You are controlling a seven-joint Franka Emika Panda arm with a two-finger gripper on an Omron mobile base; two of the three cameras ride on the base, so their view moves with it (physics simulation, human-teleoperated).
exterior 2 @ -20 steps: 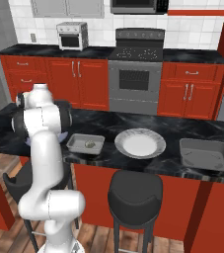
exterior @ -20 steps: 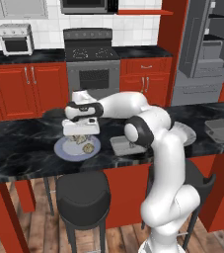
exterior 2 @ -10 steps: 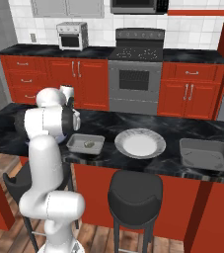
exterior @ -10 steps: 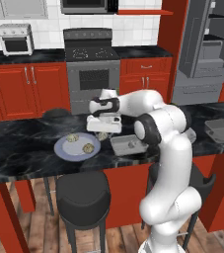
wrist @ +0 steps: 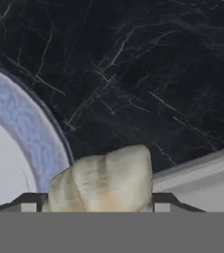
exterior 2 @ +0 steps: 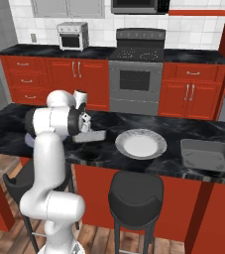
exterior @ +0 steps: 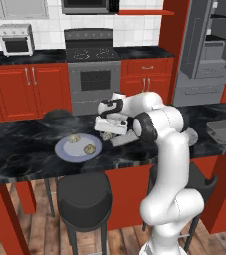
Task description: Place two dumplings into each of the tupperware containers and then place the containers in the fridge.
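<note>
gripper: The gripper hung low over the black marble counter, between the plate and the nearer tray. In the hand view its two dark fingertips stood either side of a dumpling, clenched on it.
held dumpling: A pale beige crimped dumpling sat between the tips. Its folded ridges ran away from the camera, and its long axis lay across the gap from one tip to the other. In the left base view it showed as a small tan lump under the hand.
position of held dumpling: It hung above bare counter, just beside the plate's rim on one side and the pale edge of the tray on the other. Whether it touched either, I could not tell.
plate: The round pale grey-blue plate lay on the counter to the left of the hand in the left base view.
dumplings on plate: Two dumplings rested on the plate, one nearer its back edge and one nearer its middle, apart from each other. They were too small to tell which way their ridges ran.
nearer tray: A shallow grey tray was tipped up on edge just beside the hand, long axis roughly along the counter.
farther tray: A second grey tray sat well apart near the counter's right end, long axis also along the counter.
fridge: The grey fridge stood at the back right with its door open.
</note>
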